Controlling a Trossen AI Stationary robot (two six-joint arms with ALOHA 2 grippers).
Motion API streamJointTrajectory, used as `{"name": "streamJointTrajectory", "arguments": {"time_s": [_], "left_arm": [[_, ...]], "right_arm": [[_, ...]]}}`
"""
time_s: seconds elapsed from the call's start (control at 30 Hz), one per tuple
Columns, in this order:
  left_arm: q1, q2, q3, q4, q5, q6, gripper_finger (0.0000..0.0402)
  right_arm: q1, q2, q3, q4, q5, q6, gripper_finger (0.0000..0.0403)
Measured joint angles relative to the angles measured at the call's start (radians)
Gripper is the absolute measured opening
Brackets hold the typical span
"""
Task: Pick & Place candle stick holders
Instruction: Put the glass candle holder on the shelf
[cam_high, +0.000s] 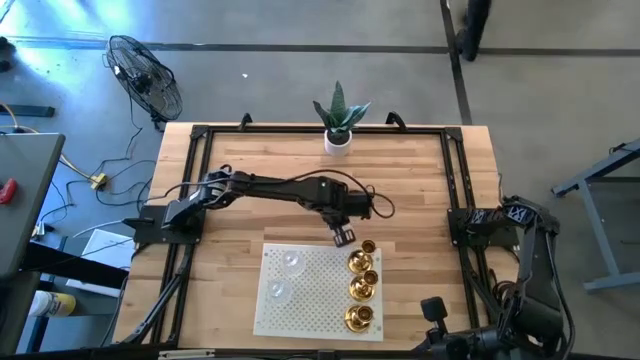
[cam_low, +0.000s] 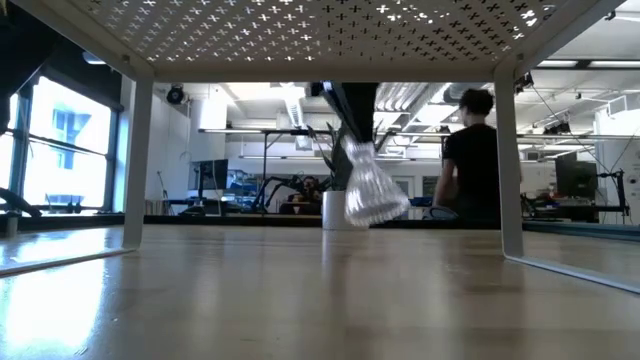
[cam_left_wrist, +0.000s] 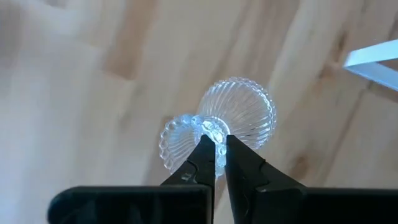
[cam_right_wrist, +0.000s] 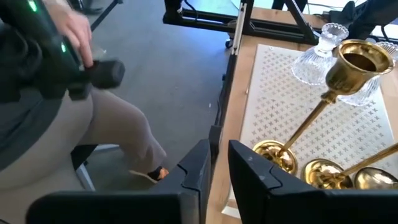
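Note:
A clear ribbed glass candle stick holder (cam_left_wrist: 239, 112) hangs from my left gripper (cam_left_wrist: 216, 149), which is shut on it over the bare wood just beyond the far edge of the white perforated stand (cam_high: 312, 300). In the low view the holder (cam_low: 372, 195) floats above the table. Two more glass holders (cam_high: 290, 262) (cam_high: 277, 293) stand on the stand's left half. Three gold holders (cam_high: 360, 287) stand in a row on its right half. My right gripper (cam_right_wrist: 215, 163) hovers at the table's near right corner (cam_high: 432, 310), narrowly open with nothing between its fingers. My left gripper pinches the beaded rim (cam_left_wrist: 219, 138) at the glass holder's narrow top end between its two fingers. The fingers come from above, pointing steeply down. The holder hangs below them, tilted, its wide flared foot (cam_low: 378, 208) lowest and clear of the table.
A white pot with a green plant (cam_high: 338, 138) stands at the table's far edge. The stand's legs (cam_low: 510, 160) rest on the wood. A person sits beside the near right corner (cam_right_wrist: 56, 124) holding a dark device. Another person (cam_low: 475, 150) stands beyond the table.

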Motion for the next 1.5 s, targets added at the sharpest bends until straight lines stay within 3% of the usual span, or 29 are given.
{"name": "streamJointTrajectory", "arguments": {"time_s": [0.2, 0.63, 0.87, 1.13, 1.5], "left_arm": [[0.014, -0.008, 0.219, -0.227, -0.056, 0.019, 0.0007], [0.043, -0.230, 0.217, -0.288, -0.118, 0.018, 0.0007], [-0.022, -0.375, 0.220, -0.276, -0.208, -0.018, 0.0007], [-0.247, -0.532, 0.222, -0.227, -0.449, -0.054, 0.0007], [-0.706, -0.549, 0.222, -0.202, -0.623, -0.097, 0.0007]], "right_arm": [[0.000, 0.000, 0.000, -0.001, -0.004, -0.033, 0.0048], [0.000, 0.000, 0.000, -0.043, 0.002, -0.148, 0.0049], [-0.009, 0.000, 0.000, -0.067, 0.005, -0.166, 0.0048], [-0.008, 0.000, 0.000, -0.081, 0.040, -0.161, 0.0046], [-0.006, 0.000, 0.000, -0.076, 0.043, -0.078, 0.0046]]}}
